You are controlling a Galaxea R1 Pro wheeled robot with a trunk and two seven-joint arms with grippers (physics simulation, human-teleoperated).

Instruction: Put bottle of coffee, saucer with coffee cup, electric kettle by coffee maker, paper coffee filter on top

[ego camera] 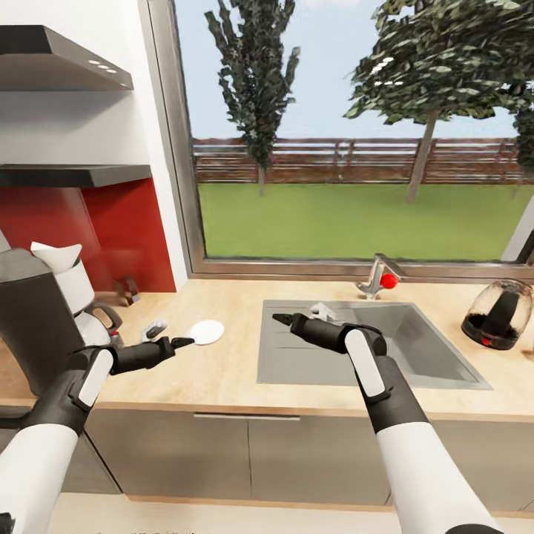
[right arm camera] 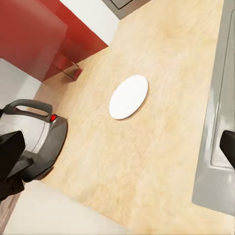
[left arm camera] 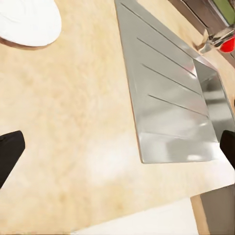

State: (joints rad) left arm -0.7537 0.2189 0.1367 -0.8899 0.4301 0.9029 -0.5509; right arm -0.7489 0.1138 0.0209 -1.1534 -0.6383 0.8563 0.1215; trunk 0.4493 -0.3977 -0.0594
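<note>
- At my far left stands the coffee maker [ego camera: 33,319], a tall dark grey rounded column with a white filter basket and a white paper cone on top; its silver-white carafe [right arm camera: 29,134] with a dark handle sits on the side towards the sink.
- My left gripper [ego camera: 183,343] hovers low over the worktop [ego camera: 215,371], a pale wood surface with a fine grain, between the coffee maker and the sink; its black jaws stand apart with nothing between them.
- The saucer [ego camera: 205,331], a flat matte white disc, lies bare on the worktop just beyond that gripper, between the coffee maker and the sink.
- The sink [ego camera: 415,348] is brushed steel with a ribbed drainer.
- My right gripper [ego camera: 280,319] hangs over the drainer's near-left corner, jaws apart and empty.
- Right of the sink, well apart from the coffee maker, sits the electric kettle [ego camera: 498,315]: a rounded clear glass pot, dark base, black loop handle.
</note>
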